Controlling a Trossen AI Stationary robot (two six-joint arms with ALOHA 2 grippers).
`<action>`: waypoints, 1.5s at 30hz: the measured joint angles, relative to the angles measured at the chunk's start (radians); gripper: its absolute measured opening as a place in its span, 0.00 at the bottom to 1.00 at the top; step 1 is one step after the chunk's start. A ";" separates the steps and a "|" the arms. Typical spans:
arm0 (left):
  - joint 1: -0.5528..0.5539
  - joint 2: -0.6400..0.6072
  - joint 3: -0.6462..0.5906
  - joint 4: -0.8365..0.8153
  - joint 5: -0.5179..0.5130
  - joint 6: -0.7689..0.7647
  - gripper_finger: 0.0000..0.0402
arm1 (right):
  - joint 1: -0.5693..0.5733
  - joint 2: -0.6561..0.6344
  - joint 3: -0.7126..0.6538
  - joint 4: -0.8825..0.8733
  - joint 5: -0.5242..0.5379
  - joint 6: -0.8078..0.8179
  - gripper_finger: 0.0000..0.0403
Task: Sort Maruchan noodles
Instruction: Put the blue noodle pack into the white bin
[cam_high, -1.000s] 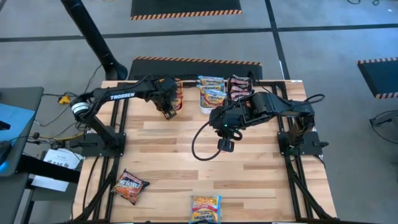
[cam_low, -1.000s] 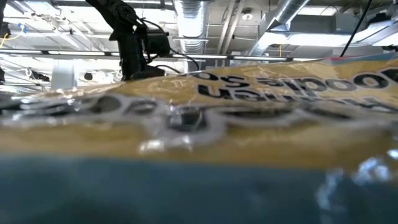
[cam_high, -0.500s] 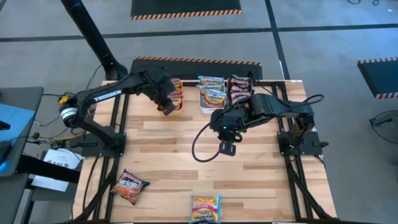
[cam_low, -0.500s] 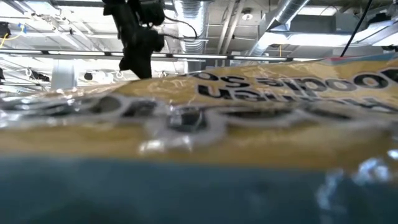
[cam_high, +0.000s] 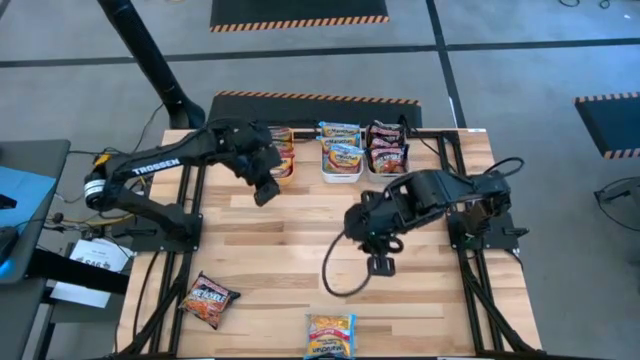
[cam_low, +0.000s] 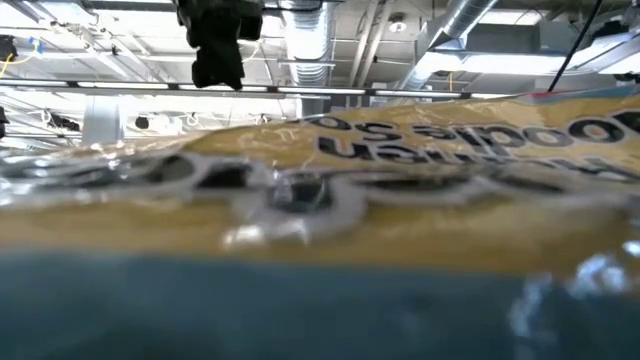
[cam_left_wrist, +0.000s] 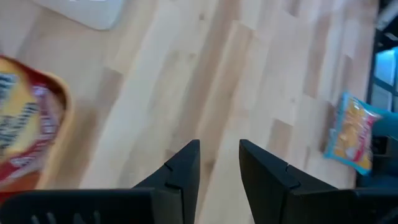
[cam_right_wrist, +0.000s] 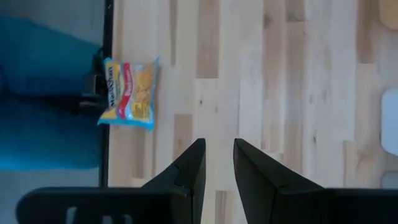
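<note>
- The left pincer (cam_high: 266, 191) hangs over the wooden worktop (cam_high: 300, 235) just in front of the orange bin (cam_high: 283, 152); its fingers (cam_left_wrist: 185, 171) stand a narrow gap apart with nothing between them.
- The right pincer (cam_high: 381, 264) sits over the worktop's middle, right of centre, fingers (cam_right_wrist: 188, 171) likewise narrowly parted and empty.
- Three bins line the far edge: the orange one, a white bin (cam_high: 341, 152) and a grey bin (cam_high: 387, 149), each holding noodle packets.
- A dark red packet (cam_high: 208, 299) lies tilted by the near left corner.
- A yellow-and-blue packet (cam_high: 330, 335) lies at the near edge, near the middle, well apart from both pincers; in the low view it fills most of the picture (cam_low: 400, 180).
</note>
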 joint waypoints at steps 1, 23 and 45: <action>-0.017 -0.002 0.000 0.001 0.000 -0.010 0.24 | 0.006 -0.001 -0.023 -0.002 0.000 -0.008 0.27; -0.278 -0.001 0.000 0.003 -0.111 -0.127 0.25 | 0.021 -0.018 -0.480 0.149 -0.138 -0.231 0.27; -0.293 -0.001 0.000 -0.008 -0.172 -0.099 0.24 | -0.113 0.018 -0.598 0.494 -0.370 -0.509 0.28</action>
